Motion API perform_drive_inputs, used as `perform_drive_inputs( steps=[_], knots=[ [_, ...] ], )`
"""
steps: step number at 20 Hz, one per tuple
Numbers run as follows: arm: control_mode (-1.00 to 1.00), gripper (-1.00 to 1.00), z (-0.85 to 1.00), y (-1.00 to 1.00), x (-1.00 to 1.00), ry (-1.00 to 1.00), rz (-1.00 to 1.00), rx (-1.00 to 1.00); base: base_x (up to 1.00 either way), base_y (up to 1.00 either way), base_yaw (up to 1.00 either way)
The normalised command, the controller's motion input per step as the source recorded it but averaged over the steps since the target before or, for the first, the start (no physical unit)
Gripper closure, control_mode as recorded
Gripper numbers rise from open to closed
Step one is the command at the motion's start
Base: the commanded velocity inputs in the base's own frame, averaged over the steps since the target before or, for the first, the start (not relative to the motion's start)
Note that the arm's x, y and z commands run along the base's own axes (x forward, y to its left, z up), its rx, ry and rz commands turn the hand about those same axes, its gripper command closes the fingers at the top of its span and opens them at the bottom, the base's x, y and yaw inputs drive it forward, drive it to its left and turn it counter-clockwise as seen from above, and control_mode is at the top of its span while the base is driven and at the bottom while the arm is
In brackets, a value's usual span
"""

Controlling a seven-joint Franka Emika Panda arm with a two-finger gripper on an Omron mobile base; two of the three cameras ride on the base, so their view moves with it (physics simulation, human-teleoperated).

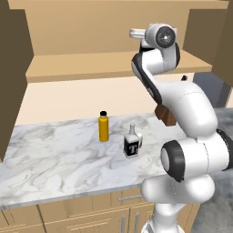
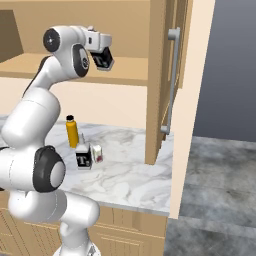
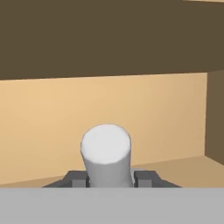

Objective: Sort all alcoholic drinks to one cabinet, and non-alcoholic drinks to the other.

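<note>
Pale "T" bottle [image 2: 103, 60] clamped in the gripper [image 2: 100, 52], above the shelf [image 2: 130, 70].

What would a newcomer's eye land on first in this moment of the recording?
The white arm raised high, its gripper shut on a "T" bottle held tilted in front of the wide cabinet's shelf. Below, on the marble counter, an orange bottle stands upright beside a second "T" bottle.

I'm working in a kitchen: a marble counter [image 1: 54, 154] over tan base cupboards [image 1: 82, 214], a wooden wall cabinet [image 1: 91, 63] with one long shelf above, and its open door [image 2: 187, 90] with a grey bar handle [image 2: 171, 80].
</note>
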Motion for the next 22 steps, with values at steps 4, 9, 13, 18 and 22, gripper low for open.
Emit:
perform_drive_inputs(
  steps=[4, 9, 13, 18, 22],
  knots=[
    [-1.00, -1.00, -0.05, 0.00, 0.16, -0.01, 0.00, 0.00, 0.00, 0.00, 0.00],
    [-1.00, -1.00, -0.06, -0.01, 0.10, -0.02, 0.00, 0.00, 0.00, 0.00, 0.00],
    [-1.00, -1.00, -0.05, -0.03, 0.04, -0.02, 0.00, 0.00, 0.00, 0.00, 0.00],
    [-1.00, -1.00, -0.02, -0.04, 0.10, 0.00, 0.00, 0.00, 0.00, 0.00, 0.00],
    [-1.00, -1.00, 0.00, -0.01, 0.17, 0.00, 0.00, 0.00, 0.00, 0.00, 0.00]
  ],
)
